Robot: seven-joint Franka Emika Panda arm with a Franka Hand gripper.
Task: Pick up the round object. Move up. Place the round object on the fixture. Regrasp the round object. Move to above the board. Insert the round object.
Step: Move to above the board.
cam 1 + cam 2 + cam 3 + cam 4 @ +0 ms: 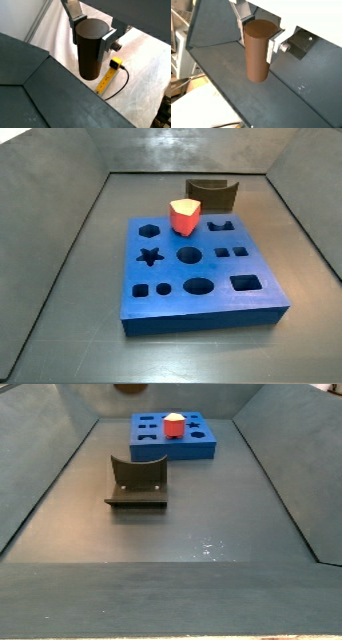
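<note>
So the gripper [92, 34] is clamped onto the round object [91, 49], silver finger plates [109, 41] pressed on either side near its upper end, and the brown peg slants down from between them. You get the same thing in both wrist views: peg [258, 50] pinched between the plates, most of its length sticking out below, nothing touching its lower end. It's up in the air, well above the grey floor of the bin.

In a side view there's a brown rounded bit at the very top edge [130, 388], probably the bottom of the peg, but it's cropped so I can't be sure.

Down below, the fixture [138, 482] sits on the floor with its notch empty, near the board [175, 437] but apart from it. The blue board [201, 273] lies flat, with a red-and-white block [185, 216] standing upright in one of its holes at the edge nearest the fixture [213, 195]. The other cut-outs look open.

A yellow strip with a black cable [110, 75] lies on white cloth outside the bin.
</note>
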